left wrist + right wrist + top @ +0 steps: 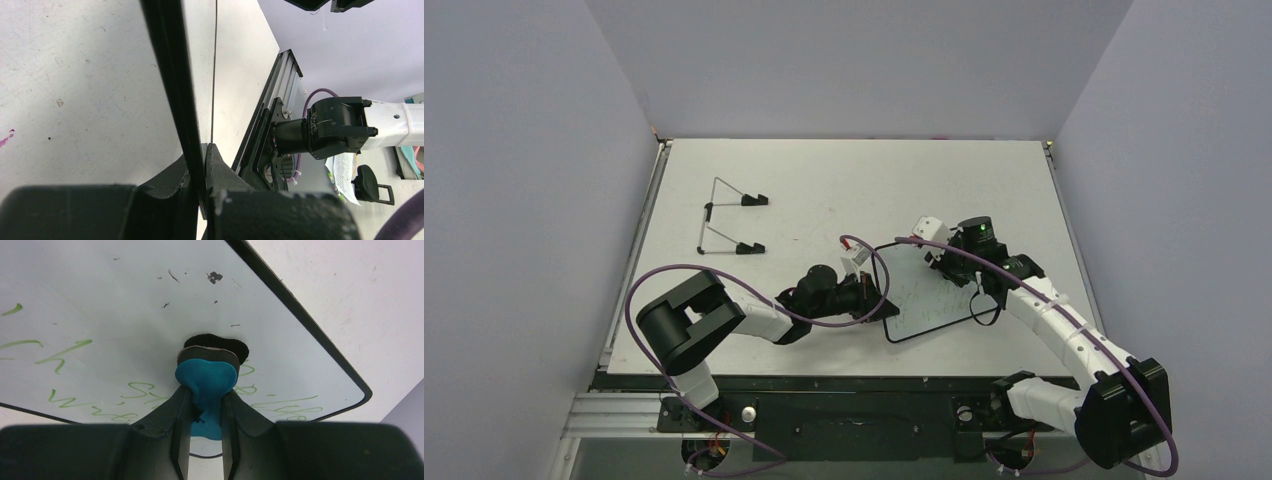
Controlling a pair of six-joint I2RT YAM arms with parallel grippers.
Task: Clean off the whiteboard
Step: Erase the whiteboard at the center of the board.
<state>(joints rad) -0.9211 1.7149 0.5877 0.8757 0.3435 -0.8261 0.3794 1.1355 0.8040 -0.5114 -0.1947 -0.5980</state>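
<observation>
The whiteboard (924, 300) sits at mid-table, white with a thin black rim and faint green handwriting (65, 352) across its face (125, 305). My left gripper (884, 303) is shut on the board's left edge. In the left wrist view the black rim (172, 75) runs edge-on between the two fingers of that gripper (200, 157). My right gripper (944, 262) is over the board's upper part, shut on a blue eraser (206, 377). The eraser's black felt (215, 342) presses against the board face. In the right wrist view the right gripper (206, 390) pinches the eraser's blue body.
A thin wire stand (729, 215) with black feet stands at the table's back left. The table's right edge (1064, 230) lies close behind the right arm. The right arm's base (330, 125) and the front frame rail show in the left wrist view. Grey walls enclose three sides.
</observation>
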